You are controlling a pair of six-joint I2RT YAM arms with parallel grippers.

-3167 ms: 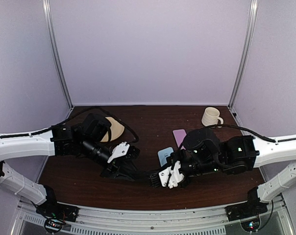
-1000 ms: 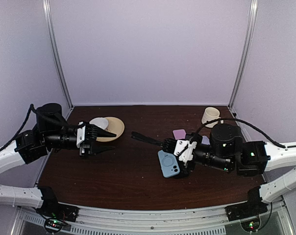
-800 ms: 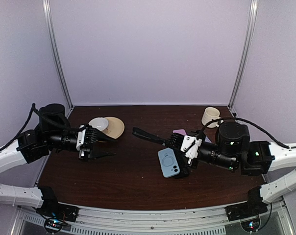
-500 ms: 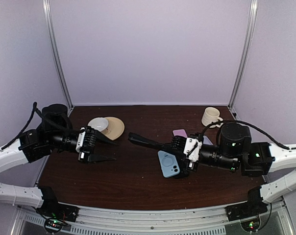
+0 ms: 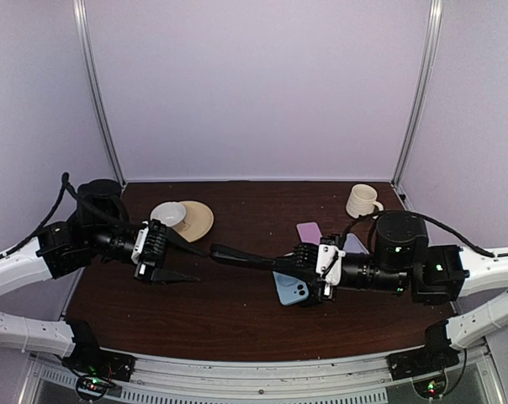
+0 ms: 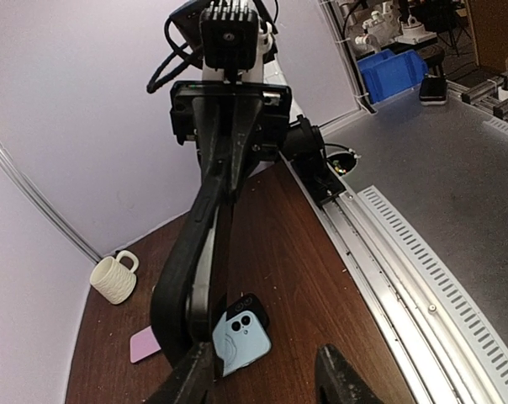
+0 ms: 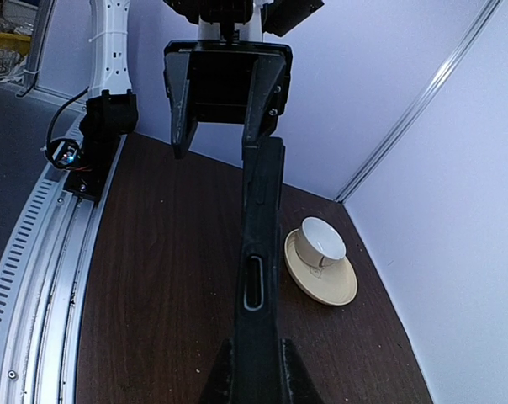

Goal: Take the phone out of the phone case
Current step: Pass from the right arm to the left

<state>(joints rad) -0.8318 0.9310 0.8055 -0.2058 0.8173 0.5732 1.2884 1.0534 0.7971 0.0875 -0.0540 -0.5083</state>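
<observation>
1. Since a second ago the right gripper (image 5: 314, 268) has swung the black phone case (image 5: 250, 257) leftward. Its free end is now just off the left gripper (image 5: 191, 263), whose fingers have spread and grasp nothing.
2. That right gripper is clenched on the case's near end; the case bows and still seems to hold the phone.
3. What I take for a light blue phone (image 5: 292, 292) lies flat on the surface (image 5: 237, 324), partly under the right gripper. Extraction is not done yet, with the left gripper still to grasp the case's free end.
4. A pink flat piece (image 5: 308, 231), a mug (image 5: 362, 200) and a cup (image 5: 170, 213) on its saucer (image 5: 202, 221) sit apart, blocking nothing.
</observation>
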